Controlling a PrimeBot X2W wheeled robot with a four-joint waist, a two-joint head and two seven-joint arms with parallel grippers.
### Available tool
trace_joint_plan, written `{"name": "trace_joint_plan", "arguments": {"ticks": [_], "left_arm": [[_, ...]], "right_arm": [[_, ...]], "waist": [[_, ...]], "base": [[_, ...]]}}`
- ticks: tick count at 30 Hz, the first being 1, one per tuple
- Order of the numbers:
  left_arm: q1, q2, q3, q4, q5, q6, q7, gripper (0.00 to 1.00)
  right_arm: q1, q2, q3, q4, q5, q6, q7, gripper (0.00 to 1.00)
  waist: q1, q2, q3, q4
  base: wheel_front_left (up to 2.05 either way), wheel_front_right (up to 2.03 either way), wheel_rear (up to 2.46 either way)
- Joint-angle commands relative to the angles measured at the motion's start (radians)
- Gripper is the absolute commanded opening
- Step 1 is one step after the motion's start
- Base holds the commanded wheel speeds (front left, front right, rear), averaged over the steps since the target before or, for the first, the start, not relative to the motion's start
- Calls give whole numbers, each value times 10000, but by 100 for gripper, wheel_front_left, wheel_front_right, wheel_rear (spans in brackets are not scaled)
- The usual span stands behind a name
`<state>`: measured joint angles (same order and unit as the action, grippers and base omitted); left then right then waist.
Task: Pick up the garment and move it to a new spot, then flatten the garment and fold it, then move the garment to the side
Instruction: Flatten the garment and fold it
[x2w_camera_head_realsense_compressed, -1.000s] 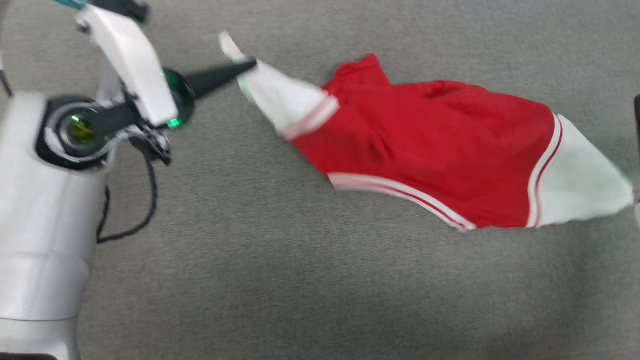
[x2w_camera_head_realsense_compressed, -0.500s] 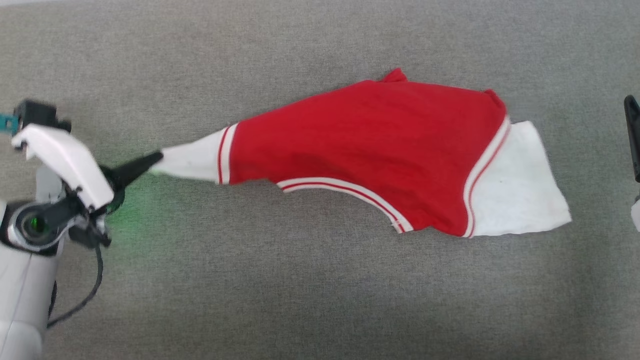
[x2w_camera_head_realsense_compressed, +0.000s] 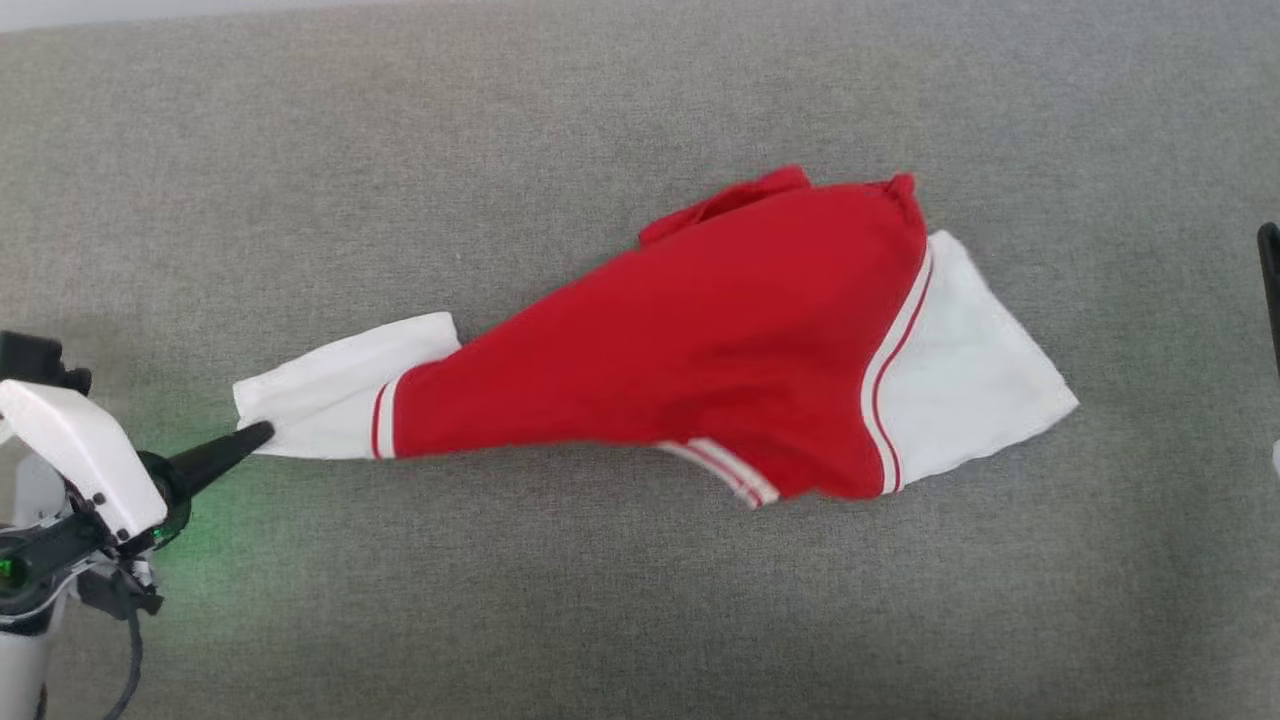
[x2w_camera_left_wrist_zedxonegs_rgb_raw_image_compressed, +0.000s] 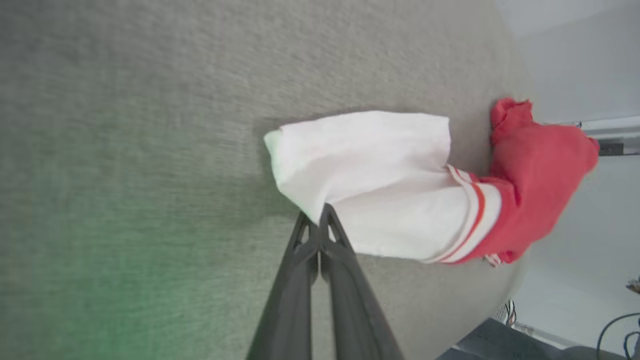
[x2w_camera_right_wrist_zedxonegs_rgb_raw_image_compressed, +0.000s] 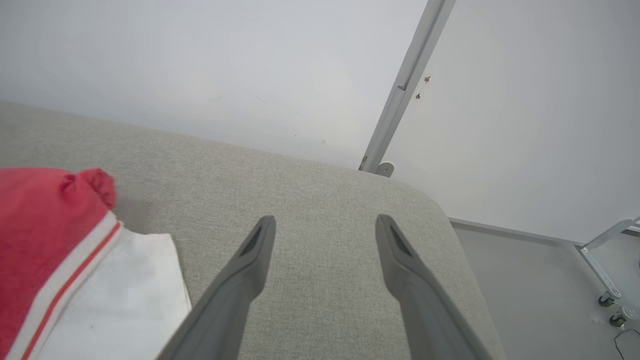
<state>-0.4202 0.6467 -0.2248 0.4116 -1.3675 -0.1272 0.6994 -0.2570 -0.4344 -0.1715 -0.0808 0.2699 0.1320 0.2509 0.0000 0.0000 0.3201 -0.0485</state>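
Left gripper (x2w_camera_head_realsense_compressed: 262, 432): pressed together on the corner of the pinched sleeve (x2w_camera_head_realsense_compressed: 320, 395), low over the grey cushion (x2w_camera_head_realsense_compressed: 600, 600); no gap between the tips in the left wrist view.
Right gripper (x2w_camera_right_wrist_zedxonegs_rgb_raw_image_compressed: 325, 222): spread wide, holding nothing, above bare cushion.
Shirt (x2w_camera_head_realsense_compressed: 700, 360): down on the cushion, running from the left gripper's tips toward the right gripper; red body humped and creased.
Free sleeve (x2w_camera_right_wrist_zedxonegs_rgb_raw_image_compressed: 115, 295): just off the right gripper's left side, not touching it.
Change at the right gripper's end: a second ago pulled out to a point, reaching toward that gripper; now loose, squared off and flat on the cushion.
Change at the left gripper's end: half a second ago drawn into a narrow taut cone off the tips; now slack and wider, doubled back beside the pinch.
Change in the body: broader half a second ago; now about as long but narrower toward the left gripper.
Caution: camera shifted between the pictures, so no telling how far the shirt itself travelled.
Meaning for the task: likely the tail of the move to a new spot, with the shirt set down and held at one corner.
Left to do: flattening, folding, moving aside; lettering and hem hidden in the bunching.
Next need: probably a fresh hold by the right gripper on the free sleeve, then a pull apart.
Risk: pulling from one corner alone likely ropes the cloth again.
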Motion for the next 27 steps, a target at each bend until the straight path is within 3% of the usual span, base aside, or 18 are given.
{"name": "trace_joint_plan", "arguments": {"ticks": [1,6,7,8,9,10,18,23,25,27], "left_arm": [[6,-162,40,172,-26,-1,-169,0],[-332,-428,-103,684,305,-33,-708,0],[-341,-439,-166,721,452,-32,-862,16],[-306,-412,-319,682,640,-39,-995,38],[-283,-346,-476,428,839,-44,-1215,90],[-224,-267,-497,248,1018,-46,-1588,100],[808,31,-735,-615,2166,-41,-4818,100],[1374,-254,-835,-691,3008,-40,-7269,100],[1710,-724,-1001,-435,3633,-29,-8598,100],[1921,-1044,-1206,-264,3968,52,-9089,100]], "right_arm": [[54,29,-35,9,48,-25,20,100],[14,-64,302,82,124,-25,94,100],[29,-110,394,86,157,-25,98,100],[56,-147,521,82,199,-25,132,100],[98,-214,643,66,210,-25,174,100],[137,-293,728,37,220,-25,210,100],[652,-1130,2094,-215,638,-27,733,100],[939,-1703,2997,-437,1133,-25,1178,100],[1226,-2059,3620,-500,1523,-25,1505,100],[1507,-2369,3989,-522,1719,-25,1776,100]], "waist": [[0,0,-22,6],[0,0,-181,16],[0,0,-223,26],[0,0,-266,32],[0,0,-301,37],[0,0,-325,44],[0,0,-466,211],[0,0,-523,486],[0,0,-676,724],[0,0,-744,950]], "base": [[0,0,0],[0,0,0],[0,0,0],[0,0,0],[0,0,0],[0,0,0],[0,0,0],[0,0,0],[0,0,0],[0,0,0]]}}
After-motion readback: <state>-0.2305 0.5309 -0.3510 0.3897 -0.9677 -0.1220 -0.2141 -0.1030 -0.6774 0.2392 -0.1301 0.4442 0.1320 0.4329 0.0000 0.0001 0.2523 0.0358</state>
